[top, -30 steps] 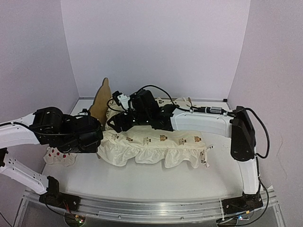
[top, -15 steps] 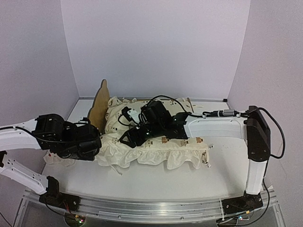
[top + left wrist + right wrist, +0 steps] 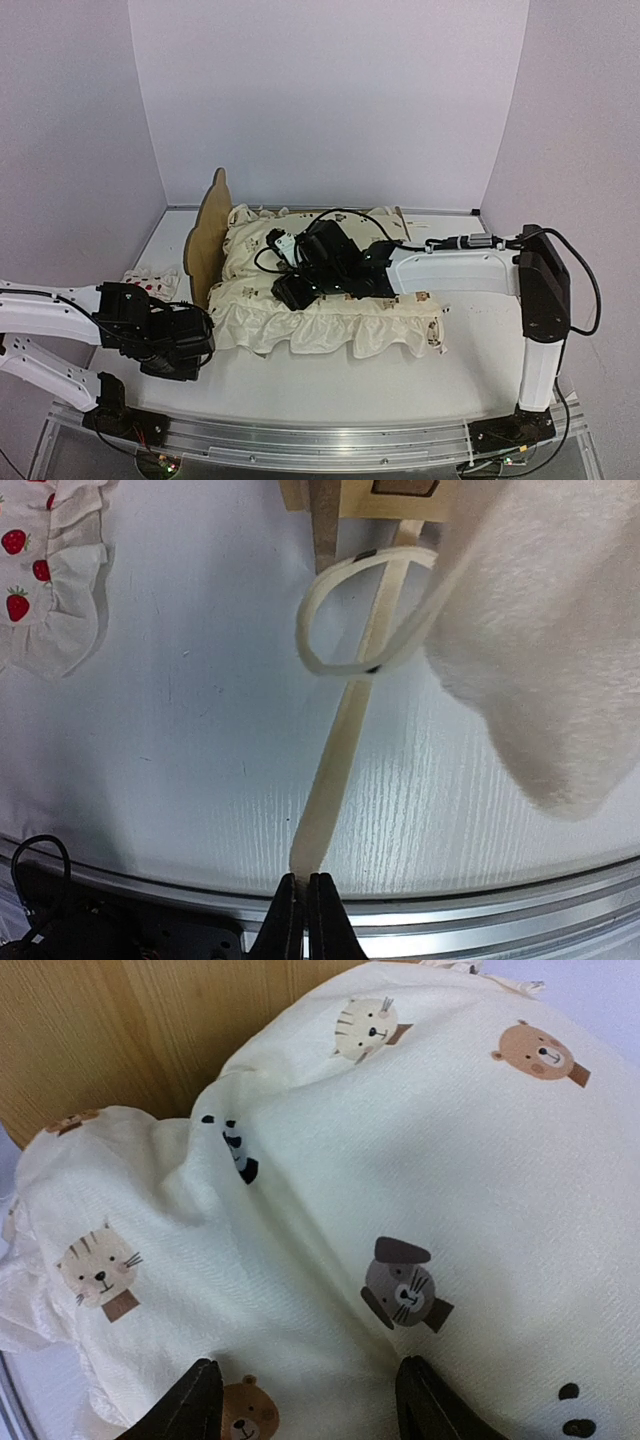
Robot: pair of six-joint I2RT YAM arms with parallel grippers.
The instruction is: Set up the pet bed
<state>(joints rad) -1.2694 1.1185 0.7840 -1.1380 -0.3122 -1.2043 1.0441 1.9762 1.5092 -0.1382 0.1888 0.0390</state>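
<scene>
The pet bed is a light plywood frame; its bear-ear headboard (image 3: 205, 238) stands at the left and also shows in the right wrist view (image 3: 110, 1030). The cream cushion with animal faces (image 3: 340, 305) lies over the frame and hides the base. My left gripper (image 3: 190, 358) is near the front left and shut on the cushion's cream tie strap (image 3: 340, 750), which runs taut from the jaws (image 3: 305, 882) to a loop by a bed leg (image 3: 325, 520). My right gripper (image 3: 290, 292) is open, its fingers (image 3: 195, 1400) resting on the cushion (image 3: 400, 1160) close to the headboard.
A small white pillow with red strawberry spots (image 3: 150, 282) lies on the table left of the bed, also in the left wrist view (image 3: 45, 580). The metal rail (image 3: 320, 440) runs along the near edge, just below my left gripper. Purple walls enclose the table.
My left gripper has drawn back toward the near edge with the strap, uncovering the spotted pillow. My right gripper has moved down and right onto the cushion, which now lies flatter against the headboard.
</scene>
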